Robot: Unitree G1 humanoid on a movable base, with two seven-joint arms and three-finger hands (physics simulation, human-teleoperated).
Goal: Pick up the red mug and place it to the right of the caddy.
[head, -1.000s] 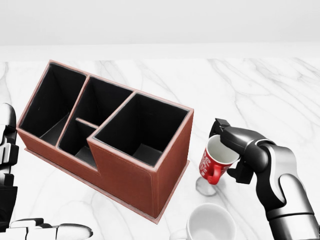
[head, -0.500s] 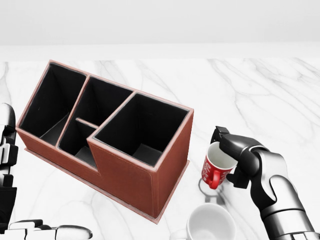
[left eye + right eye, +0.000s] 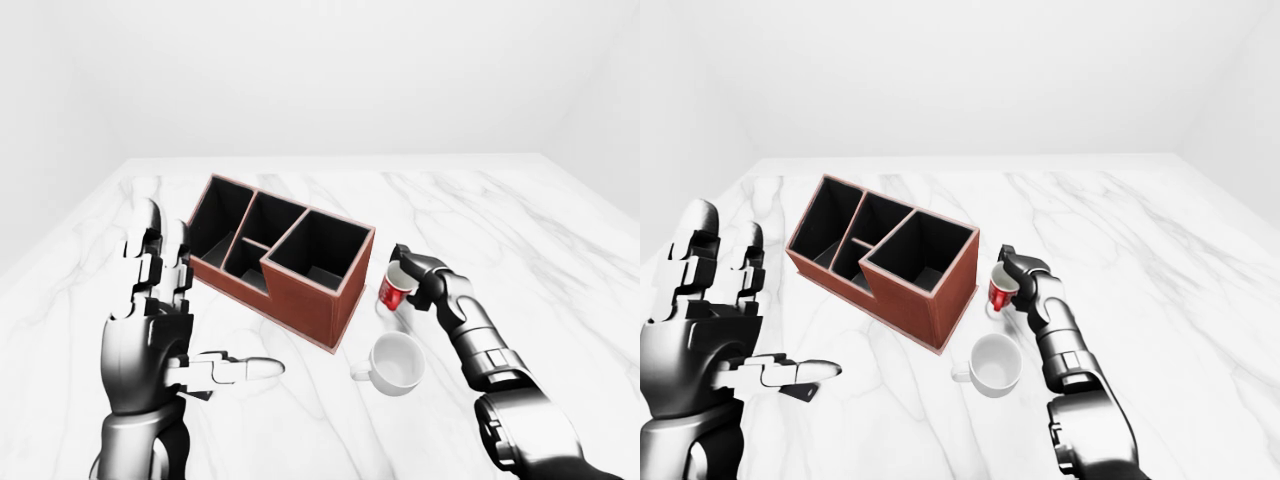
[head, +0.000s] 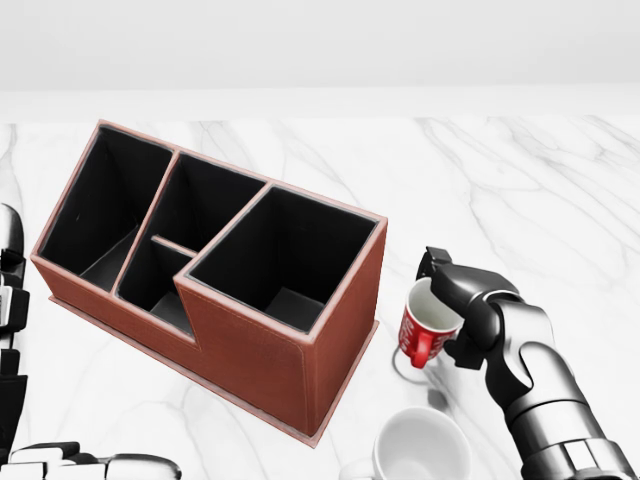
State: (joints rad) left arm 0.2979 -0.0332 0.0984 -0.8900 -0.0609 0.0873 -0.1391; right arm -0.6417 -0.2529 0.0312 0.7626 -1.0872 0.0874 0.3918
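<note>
White mug [image 4: 420, 452] — cut off by the head view's bottom edge. Red mug [image 4: 424, 327] — your right hand [image 4: 462, 312] hid its right side; print unreadable.

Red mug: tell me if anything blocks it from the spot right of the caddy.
Nothing visible does. The right hand already holds the red mug just right of the caddy, over bare marble table. The white mug sits lower in the head view, beside that spot, not in it.

A bare simulated test room is shown; a broad white grey-veined marble worktop [image 3: 520, 220] is enclosed by plain white unfurnished walls [image 3: 330, 80]; no household fittings are seen.
</note>
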